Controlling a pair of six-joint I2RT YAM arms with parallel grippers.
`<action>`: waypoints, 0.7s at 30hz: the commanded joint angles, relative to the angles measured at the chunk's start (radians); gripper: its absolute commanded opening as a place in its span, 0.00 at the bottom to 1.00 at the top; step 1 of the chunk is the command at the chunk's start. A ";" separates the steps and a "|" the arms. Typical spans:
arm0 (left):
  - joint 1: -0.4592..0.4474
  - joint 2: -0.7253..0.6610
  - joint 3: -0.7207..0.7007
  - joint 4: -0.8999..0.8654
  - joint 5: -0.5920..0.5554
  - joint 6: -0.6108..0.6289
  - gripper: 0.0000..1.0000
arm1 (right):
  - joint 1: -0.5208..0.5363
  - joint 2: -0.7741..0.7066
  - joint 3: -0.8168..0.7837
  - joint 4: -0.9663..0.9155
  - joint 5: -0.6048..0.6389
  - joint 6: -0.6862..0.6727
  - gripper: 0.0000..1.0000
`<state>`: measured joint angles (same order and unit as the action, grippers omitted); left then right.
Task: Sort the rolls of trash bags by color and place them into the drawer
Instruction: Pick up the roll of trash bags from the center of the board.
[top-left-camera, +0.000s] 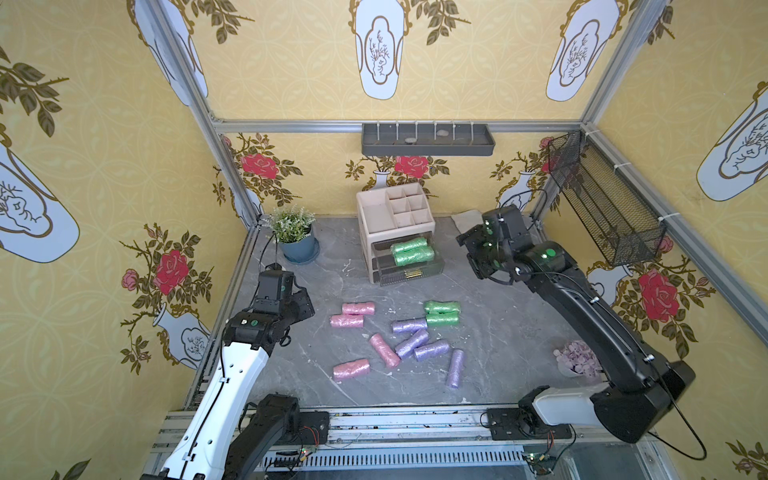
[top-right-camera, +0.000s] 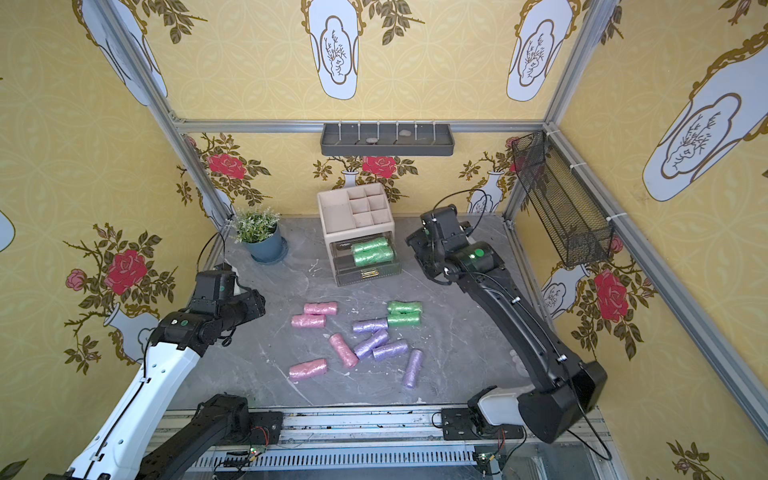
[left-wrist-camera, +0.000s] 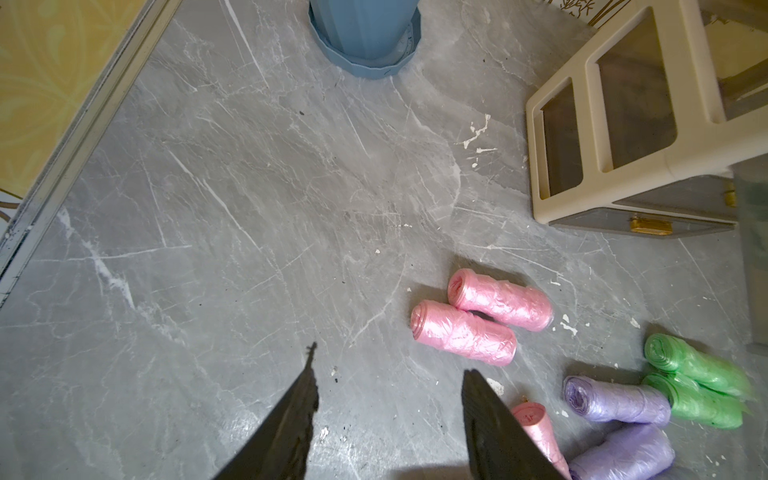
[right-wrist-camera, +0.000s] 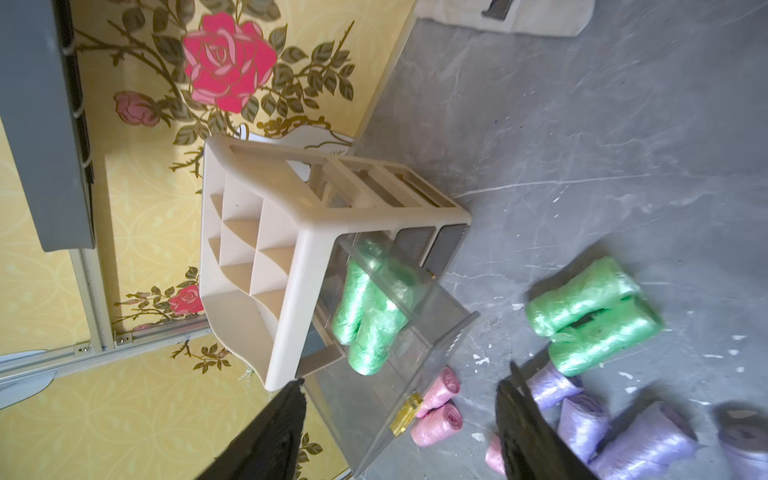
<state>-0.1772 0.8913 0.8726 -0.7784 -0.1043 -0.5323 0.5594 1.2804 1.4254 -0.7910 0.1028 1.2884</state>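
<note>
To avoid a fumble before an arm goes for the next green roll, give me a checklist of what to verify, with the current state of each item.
1. The left gripper is open and empty: ok.
2. The right gripper is open and empty: ok.
3. The open drawer is pulled out far enough to drop into: ok.
4. It holds one colour only, the two green rolls: ok.
5. The green pair on the table has nothing on top: ok.
6. Side clearance around that pair: not ok, a purple roll lies against the nearer one.
</note>
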 joint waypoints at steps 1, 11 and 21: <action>0.001 0.001 -0.006 0.008 -0.008 0.000 0.58 | -0.046 -0.089 -0.088 -0.049 -0.013 -0.035 0.71; 0.001 0.005 -0.012 0.008 -0.011 -0.006 0.58 | -0.190 -0.261 -0.374 -0.009 -0.199 -0.028 0.61; 0.001 0.001 -0.014 0.013 -0.003 -0.006 0.58 | -0.194 -0.236 -0.555 0.160 -0.360 0.023 0.57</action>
<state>-0.1772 0.8940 0.8665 -0.7742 -0.1085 -0.5354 0.3645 1.0348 0.8913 -0.7231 -0.1894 1.2873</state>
